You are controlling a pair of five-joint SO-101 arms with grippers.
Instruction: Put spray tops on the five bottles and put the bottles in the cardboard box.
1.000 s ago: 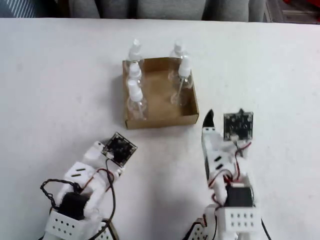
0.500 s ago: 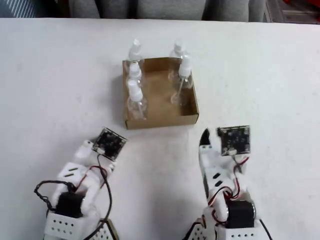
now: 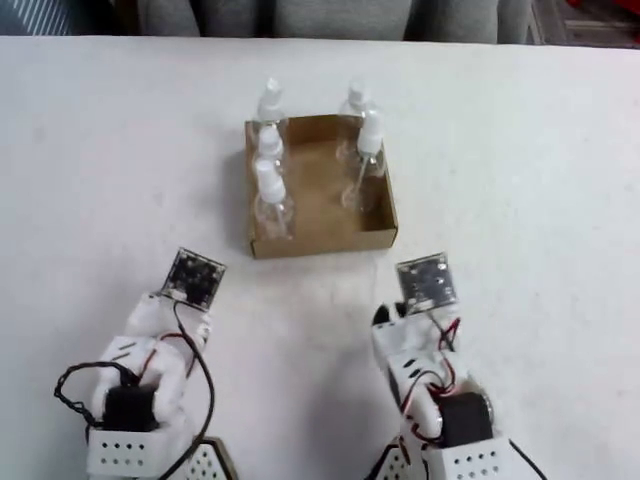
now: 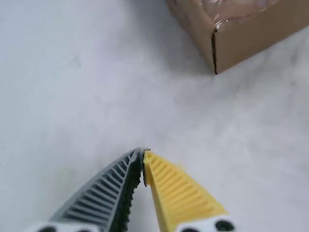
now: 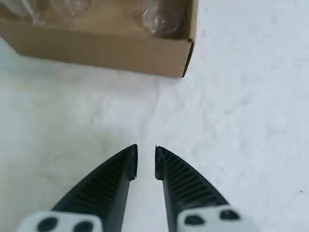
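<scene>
The cardboard box sits mid-table. Clear bottles with white spray tops stand inside it: three along its left wall and two along its right wall. My left arm is at the near left of the table, well short of the box. Its gripper has its grey and yellow tips touching over bare table, with a box corner ahead. My right arm is at the near right. Its gripper holds nothing, and a narrow gap separates the black fingers. The box front lies beyond.
The white table stretches wide on both sides of the box and between the box and the arms. Grey chair backs line the far edge.
Both arms have drawn back from the box toward the near edge of the table. The box and bottles have not moved.
</scene>
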